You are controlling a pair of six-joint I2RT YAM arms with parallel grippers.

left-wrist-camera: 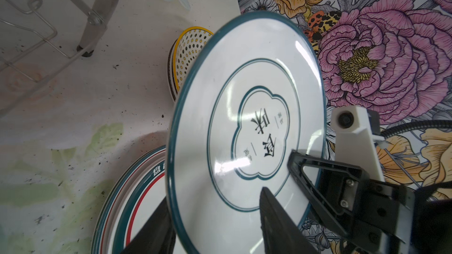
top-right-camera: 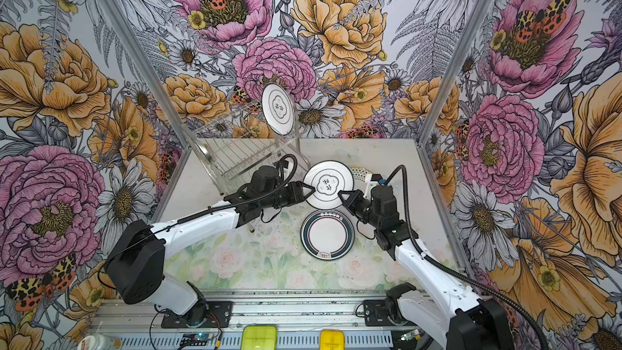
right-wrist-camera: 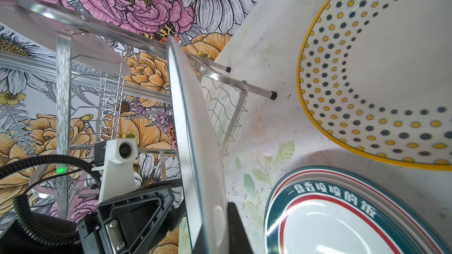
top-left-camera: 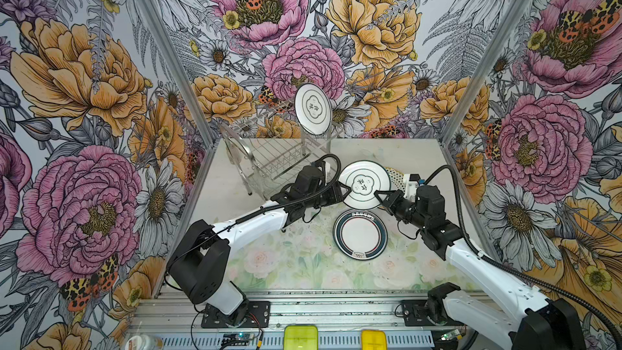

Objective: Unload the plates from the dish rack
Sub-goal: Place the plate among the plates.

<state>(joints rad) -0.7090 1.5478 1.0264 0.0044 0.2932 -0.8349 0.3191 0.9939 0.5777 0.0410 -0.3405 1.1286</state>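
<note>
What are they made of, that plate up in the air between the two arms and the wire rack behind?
The lifted plate looks like glazed white ceramic: glossy, with bright light streaks and a thin teal rim line. The dish rack seems to be polished steel wire with flat mirror-bright end hoops; stainless or chrome-plated, I cannot tell.

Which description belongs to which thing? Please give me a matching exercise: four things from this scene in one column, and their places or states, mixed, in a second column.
Things:
1. banded plate
2. dotted plate
3. right tool
4. dish rack

Places or states:
A. carries the standing emblem plate on its upper tier
B. shut on the rim of the raised emblem plate
C. lies flat on the table, uncovered
D. partly hidden behind the raised emblem plate in both top views

Pairs: 1-C, 2-D, 3-B, 4-A.
</note>
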